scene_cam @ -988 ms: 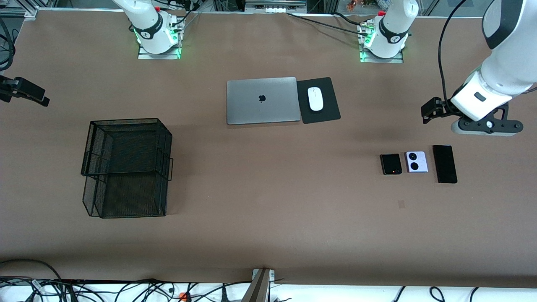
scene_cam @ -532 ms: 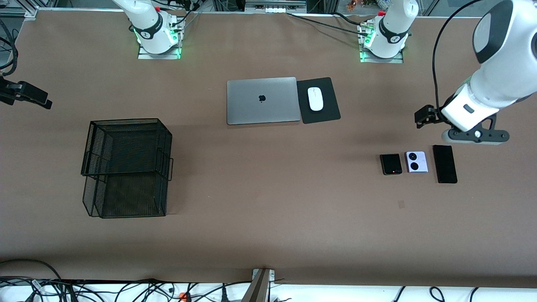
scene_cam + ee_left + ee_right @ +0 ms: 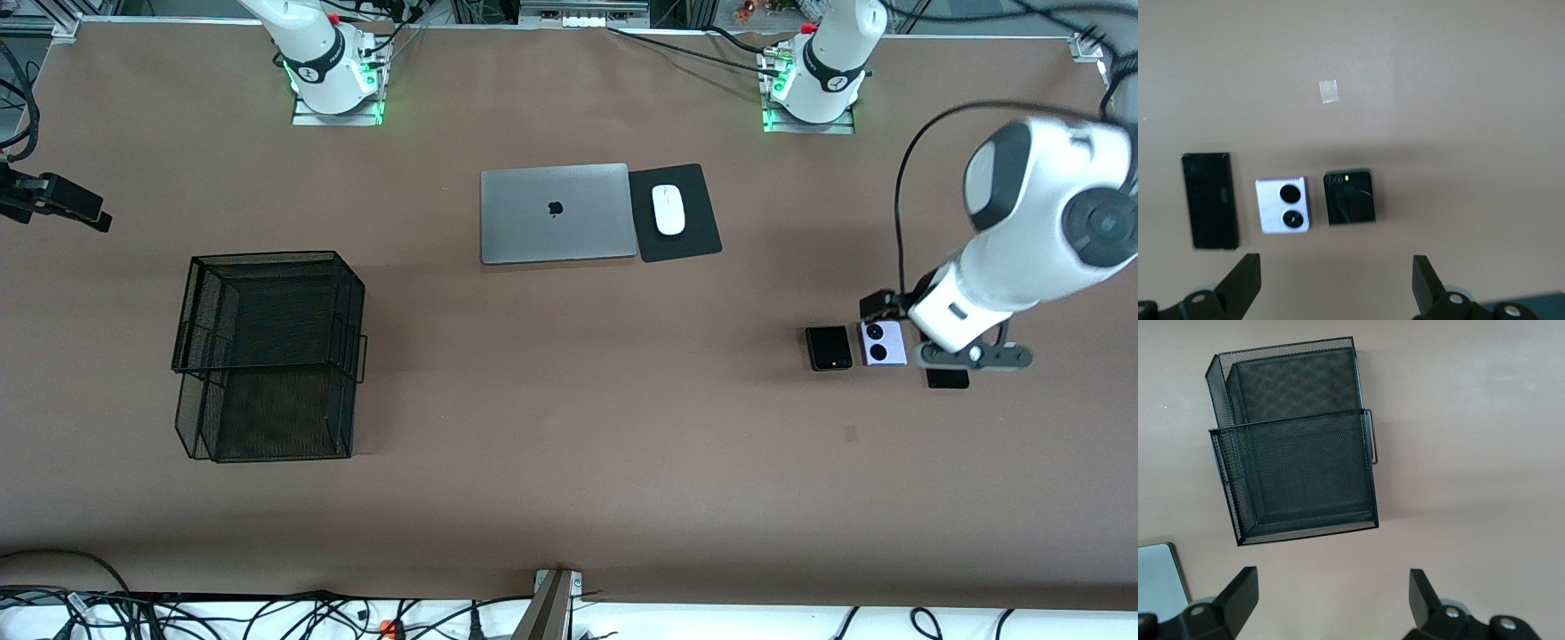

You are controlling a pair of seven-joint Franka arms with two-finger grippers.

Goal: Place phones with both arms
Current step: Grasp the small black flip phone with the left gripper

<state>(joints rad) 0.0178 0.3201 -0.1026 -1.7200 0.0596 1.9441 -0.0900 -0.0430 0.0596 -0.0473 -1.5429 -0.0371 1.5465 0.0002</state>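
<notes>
Three phones lie in a row toward the left arm's end of the table: a small squarish black one point(image 3: 829, 348), a lavender-white one with two black circles point(image 3: 883, 343), and a long black slab point(image 3: 948, 379) mostly hidden under my left hand. My left gripper point(image 3: 967, 356) hovers over the slab. In the left wrist view it point(image 3: 1335, 287) is open and empty, with the small black phone point(image 3: 1350, 197), the lavender phone point(image 3: 1284, 205) and the slab point(image 3: 1209, 201) all showing. My right gripper point(image 3: 55, 201) waits open over the right arm's end of the table, also empty in its wrist view point(image 3: 1331, 600).
A black wire mesh basket point(image 3: 267, 356) stands toward the right arm's end and also shows in the right wrist view point(image 3: 1295, 440). A closed grey laptop point(image 3: 557, 213) and a white mouse point(image 3: 669, 210) on a black pad point(image 3: 698, 240) lie mid-table, nearer the bases. A small tape mark point(image 3: 851, 433) lies nearer the camera than the phones.
My left arm has swung down and toward the front camera, and its gripper has come from beside the phones to over the long black slab. The right gripper has barely moved.
</notes>
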